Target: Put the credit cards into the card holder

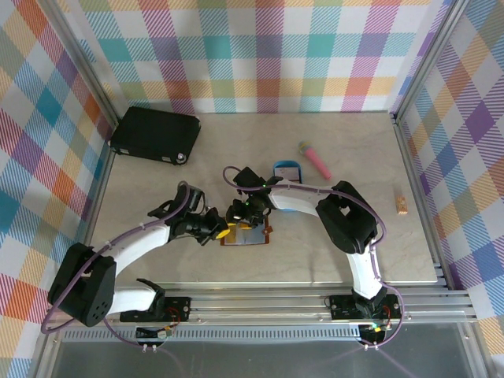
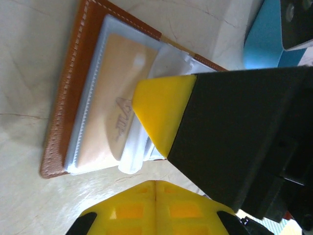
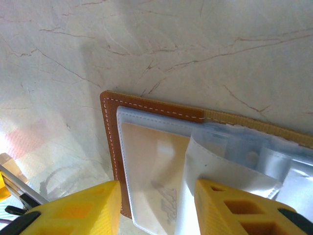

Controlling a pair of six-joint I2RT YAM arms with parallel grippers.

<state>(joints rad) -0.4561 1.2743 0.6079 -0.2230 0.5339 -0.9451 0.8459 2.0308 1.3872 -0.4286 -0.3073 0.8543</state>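
Two hands over open card holder [image 1: 253,235], mid-frame on tabletop [image 1: 354,252] | left hand [image 2: 155,198] pinched together | right hand [image 3: 156,210] spread apart | one beige credit card [image 2: 105,98] tucked in its pocket

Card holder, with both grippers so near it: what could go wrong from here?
The open right gripper straddles the card holder at its edge, beside a lifted clear flap; closing might crease or snag it.
The shut left gripper sits close by; the arms could bump.
The card holder lies loose on the table, so a push may slide it.
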